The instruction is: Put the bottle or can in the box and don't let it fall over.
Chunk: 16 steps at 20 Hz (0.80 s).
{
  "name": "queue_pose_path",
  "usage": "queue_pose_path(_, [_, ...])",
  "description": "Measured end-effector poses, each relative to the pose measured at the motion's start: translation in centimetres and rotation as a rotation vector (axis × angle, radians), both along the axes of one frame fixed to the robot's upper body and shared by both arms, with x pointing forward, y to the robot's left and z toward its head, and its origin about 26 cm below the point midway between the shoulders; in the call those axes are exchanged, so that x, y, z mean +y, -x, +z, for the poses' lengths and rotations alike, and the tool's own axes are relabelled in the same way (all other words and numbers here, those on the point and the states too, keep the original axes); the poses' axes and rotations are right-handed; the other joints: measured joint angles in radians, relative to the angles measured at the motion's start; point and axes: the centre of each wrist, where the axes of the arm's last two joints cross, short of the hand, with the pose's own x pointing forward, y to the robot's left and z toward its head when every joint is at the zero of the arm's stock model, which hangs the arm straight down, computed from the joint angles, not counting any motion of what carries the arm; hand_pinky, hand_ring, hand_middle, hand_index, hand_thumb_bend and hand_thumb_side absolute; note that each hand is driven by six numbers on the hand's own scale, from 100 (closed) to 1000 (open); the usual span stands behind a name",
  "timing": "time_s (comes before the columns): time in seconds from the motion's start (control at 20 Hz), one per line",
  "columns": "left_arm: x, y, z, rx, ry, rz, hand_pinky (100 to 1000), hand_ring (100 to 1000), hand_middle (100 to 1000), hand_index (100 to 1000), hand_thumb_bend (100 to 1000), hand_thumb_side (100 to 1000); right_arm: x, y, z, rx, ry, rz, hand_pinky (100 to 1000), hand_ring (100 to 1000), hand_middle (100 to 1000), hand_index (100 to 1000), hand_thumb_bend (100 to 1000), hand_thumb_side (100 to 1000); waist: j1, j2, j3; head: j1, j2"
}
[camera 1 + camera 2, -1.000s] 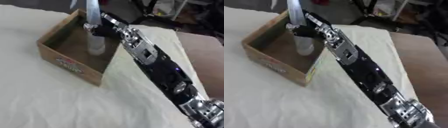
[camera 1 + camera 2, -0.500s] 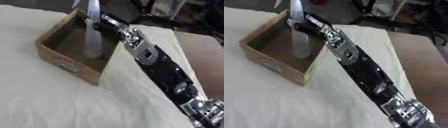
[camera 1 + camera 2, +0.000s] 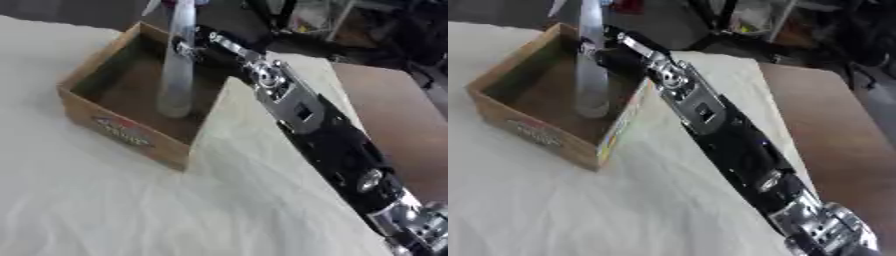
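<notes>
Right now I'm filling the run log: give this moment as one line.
right hand: open beside bottle | bottle: upright, base inside box | left hand: not in view | grip: none

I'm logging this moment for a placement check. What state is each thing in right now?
Bottle: upright inside the box, its base at the box floor.
Wooden box: open-topped, sitting flat on the white cloth, holding only the bottle.
Right hand: at the bottle's upper part, open beside it.
White cloth: spread over the table, slightly wrinkled.
Left hand: not in view.
</notes>
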Motion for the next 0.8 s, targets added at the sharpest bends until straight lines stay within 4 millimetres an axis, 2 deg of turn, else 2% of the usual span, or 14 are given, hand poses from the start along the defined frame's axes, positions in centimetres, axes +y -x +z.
queue_pose_path(0.1, [0.2, 0.0, -0.2, 0.009, -0.003, 0.013, 1000, 1000, 1000, 737, 398, 550, 0.2, 0.4, 0.1, -0.001, 0.002, 0.013, 1000, 1000, 1000, 1000, 100, 706, 0.002, -0.007, -0.013, 0.007, 0.005])
queue_pose_path(0.4, [0.8, 0.2, -0.8, 0.028, -0.004, 0.041, 1000, 1000, 1000, 737, 398, 549, 0.4, 1.2, -0.1, 0.005, 0.007, 0.033, 1000, 1000, 1000, 1000, 100, 756, 0.017, -0.023, -0.039, 0.038, 0.003])
queue_pose_path(0.8, [1.6, 0.3, -1.5, 0.048, -0.003, 0.086, 1000, 1000, 1000, 737, 401, 552, -0.2, 1.9, -0.5, 0.022, 0.001, 0.032, 1000, 1000, 1000, 1000, 100, 738, 0.034, -0.025, -0.073, 0.057, 0.006])
